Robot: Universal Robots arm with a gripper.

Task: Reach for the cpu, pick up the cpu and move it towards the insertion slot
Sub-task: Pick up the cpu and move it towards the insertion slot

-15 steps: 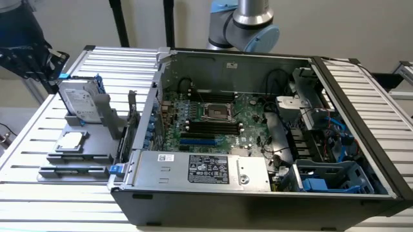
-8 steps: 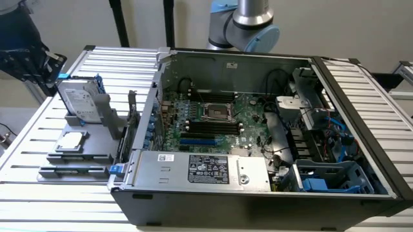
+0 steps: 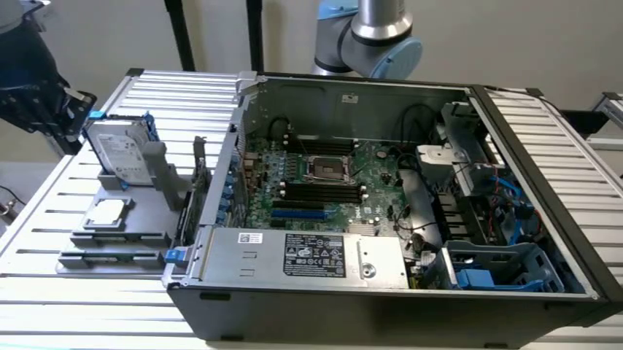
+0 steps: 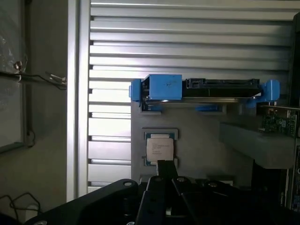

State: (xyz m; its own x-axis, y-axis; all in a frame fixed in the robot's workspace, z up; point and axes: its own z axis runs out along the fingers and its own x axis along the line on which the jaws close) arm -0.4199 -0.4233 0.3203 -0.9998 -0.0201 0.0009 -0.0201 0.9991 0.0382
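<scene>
The cpu is lying flat in a shallow recess of the grey holder on the slatted counter, to the exterior view's left of the open computer case. Nothing is gripping it. Just behind it, a hard drive is standing on edge in the same holder, with blue brackets at its ends.

In the wrist view, the gripper is hanging above the cpu and is apart from it, with its dark tip reaching toward the chip's near edge. The gripper is shut. It is carrying nothing that I can see.

Inside the case, the insertion slot is sitting on the green board, its silver frame ringing a dark centre. Long black memory slots are lying just beside it. The slot is well apart from the cpu, with the case wall between them. The robot arm is rising behind the case.
</scene>
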